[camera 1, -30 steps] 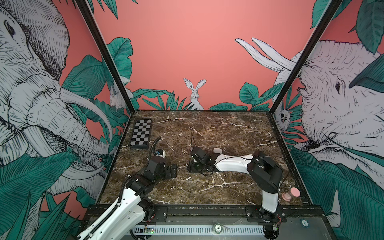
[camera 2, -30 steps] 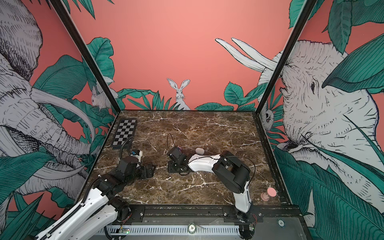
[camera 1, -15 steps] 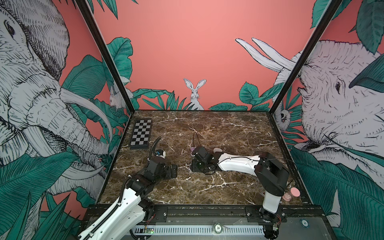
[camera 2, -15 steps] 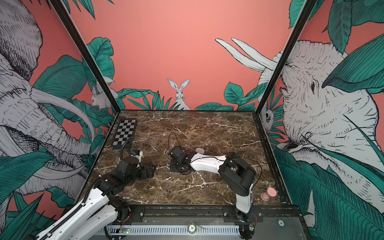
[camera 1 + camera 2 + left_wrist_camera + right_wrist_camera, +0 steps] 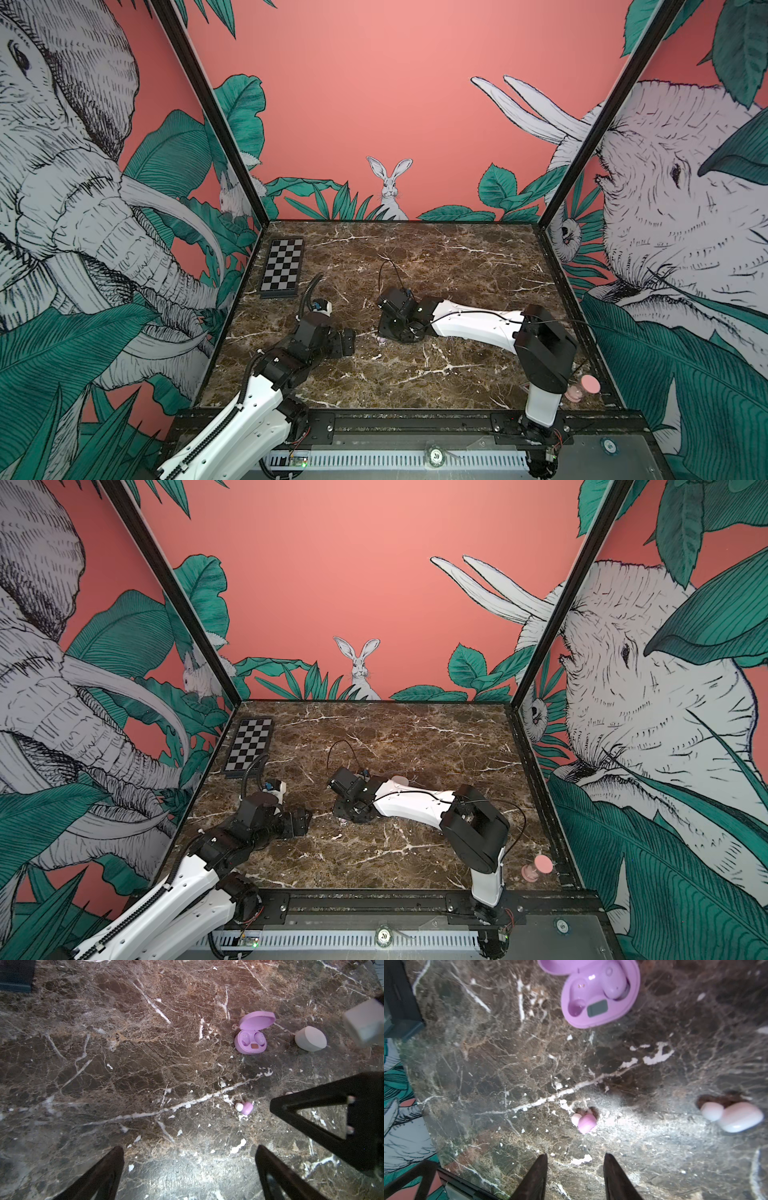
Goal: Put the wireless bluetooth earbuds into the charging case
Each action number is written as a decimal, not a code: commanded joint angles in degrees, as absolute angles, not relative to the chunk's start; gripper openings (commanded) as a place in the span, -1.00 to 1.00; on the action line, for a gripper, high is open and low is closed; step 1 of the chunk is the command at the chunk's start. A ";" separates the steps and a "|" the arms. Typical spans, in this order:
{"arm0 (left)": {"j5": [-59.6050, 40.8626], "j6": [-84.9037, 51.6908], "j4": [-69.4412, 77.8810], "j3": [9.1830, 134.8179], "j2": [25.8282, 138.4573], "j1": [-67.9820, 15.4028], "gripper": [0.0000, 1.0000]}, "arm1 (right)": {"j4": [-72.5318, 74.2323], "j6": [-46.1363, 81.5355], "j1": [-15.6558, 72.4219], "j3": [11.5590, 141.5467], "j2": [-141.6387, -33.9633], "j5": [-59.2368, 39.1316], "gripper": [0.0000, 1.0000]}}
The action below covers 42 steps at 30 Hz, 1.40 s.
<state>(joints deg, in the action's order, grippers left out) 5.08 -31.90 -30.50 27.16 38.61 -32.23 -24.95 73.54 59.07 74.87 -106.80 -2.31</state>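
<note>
My right fingers (image 5: pixel 535 1176) are part-spread and empty, aimed at the loose lilac earbud (image 5: pixel 586 1123) on the tabletop (image 5: pixel 488 1064). The open lilac charging case (image 5: pixel 577 1020) is beyond it, one well free. Left fingers (image 5: pixel 104 1172) wide, empty. Risk: the round bud squirts out on the pinch, or seats crooked. Its orientation is too blurred to call, and the case lid is cropped in the right wrist view.

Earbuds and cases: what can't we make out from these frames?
- purple case: lid cut off by the frame edge in the right wrist view; hidden behind the right arm in both top views.
- white case: closed in the left wrist view, so whether it holds a bud is unseen.
- white earbud: blurred in the right wrist view.
- loose purple earbud: too small to make out in the top views.
</note>
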 commanded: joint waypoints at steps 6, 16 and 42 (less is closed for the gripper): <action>5.04 -31.39 -29.45 26.50 38.66 -32.39 0.98 | -26.50 77.28 59.84 76.91 -109.46 -0.50 -0.24; 5.10 -31.44 -29.38 26.37 38.57 -32.43 0.98 | -25.78 77.72 59.97 77.77 -111.61 -0.54 -0.29; 5.29 -31.42 -29.18 26.11 38.67 -32.43 0.98 | -26.07 75.35 59.95 79.36 -114.26 1.40 -0.50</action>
<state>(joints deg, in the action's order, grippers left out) 5.13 -31.66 -29.89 26.83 38.70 -32.23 -25.19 76.01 59.64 78.54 -113.62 -0.12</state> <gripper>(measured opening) 0.991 0.250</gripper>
